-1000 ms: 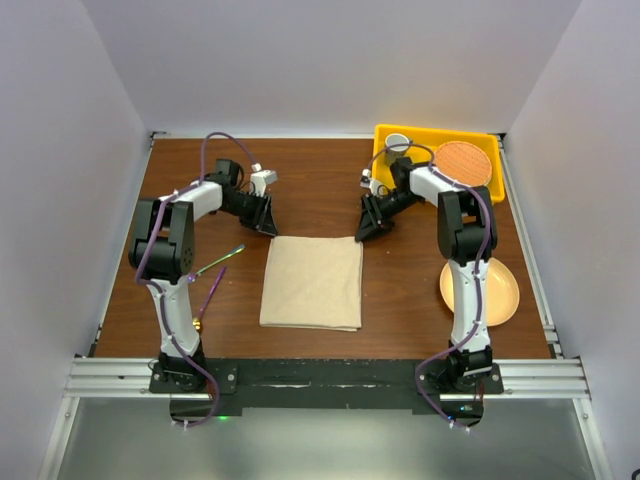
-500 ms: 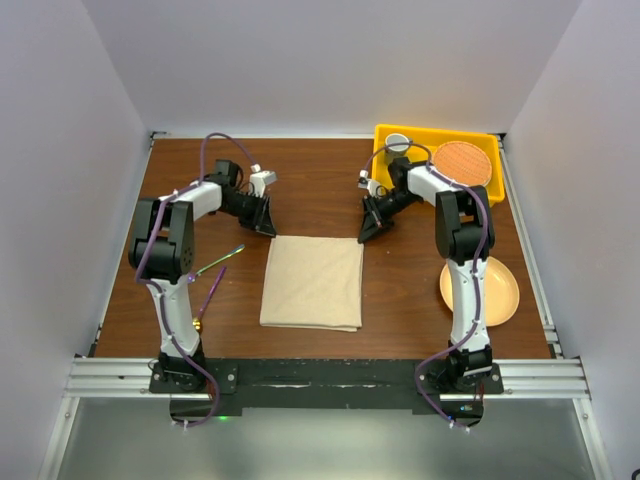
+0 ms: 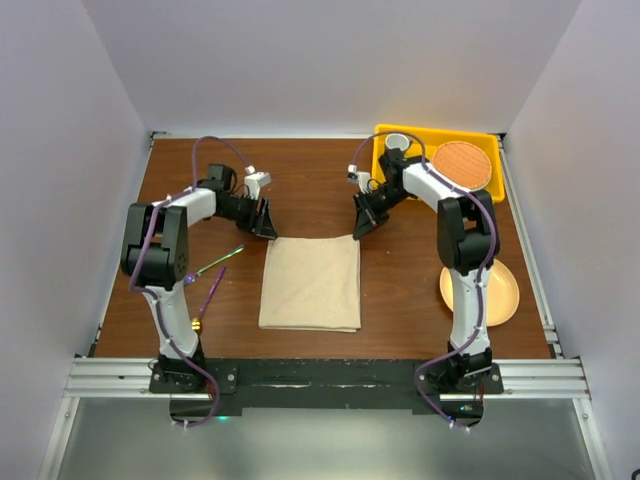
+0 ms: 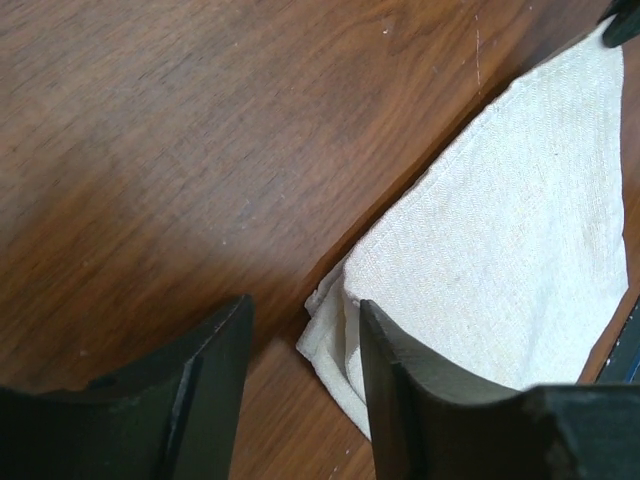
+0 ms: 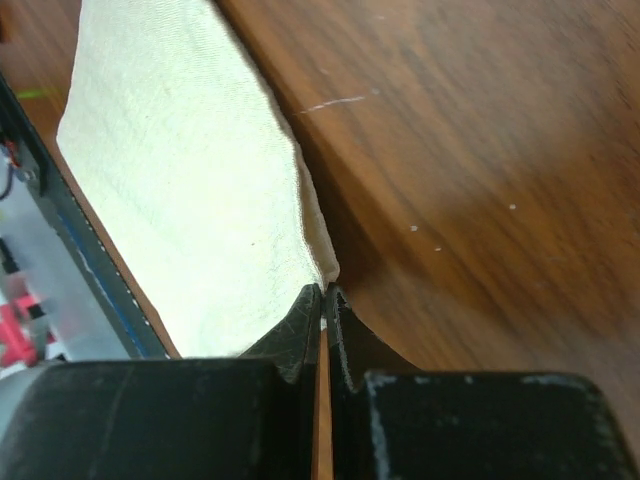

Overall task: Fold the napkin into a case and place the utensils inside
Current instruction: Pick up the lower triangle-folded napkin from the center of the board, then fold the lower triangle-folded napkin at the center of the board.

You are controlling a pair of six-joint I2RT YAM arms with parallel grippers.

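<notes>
The napkin (image 3: pixel 310 283) lies folded in a beige rectangle at the table's middle. My left gripper (image 3: pixel 266 226) is at its far left corner, jaws open, with the layered corner of the napkin (image 4: pixel 480 250) lying on the wood between the fingers (image 4: pixel 400 380). My right gripper (image 3: pixel 357 228) is at the far right corner, its fingertips (image 5: pixel 322 295) shut on the tip of the napkin (image 5: pixel 190 180). The fork (image 3: pixel 218 261) and spoon (image 3: pixel 208 300) lie left of the napkin beside the left arm. No case shape shows.
A yellow tray (image 3: pixel 484 190) at the far right holds a white cup (image 3: pixel 397 142) and an orange round disc (image 3: pixel 463 161). A peach plate (image 3: pixel 500 292) sits at the near right, partly under the right arm. White walls enclose the table.
Both arms swung their upper links outward. The right gripper moved slightly left and away, and the napkin's far right corner shifted a little with it. The left gripper stayed at its corner.
</notes>
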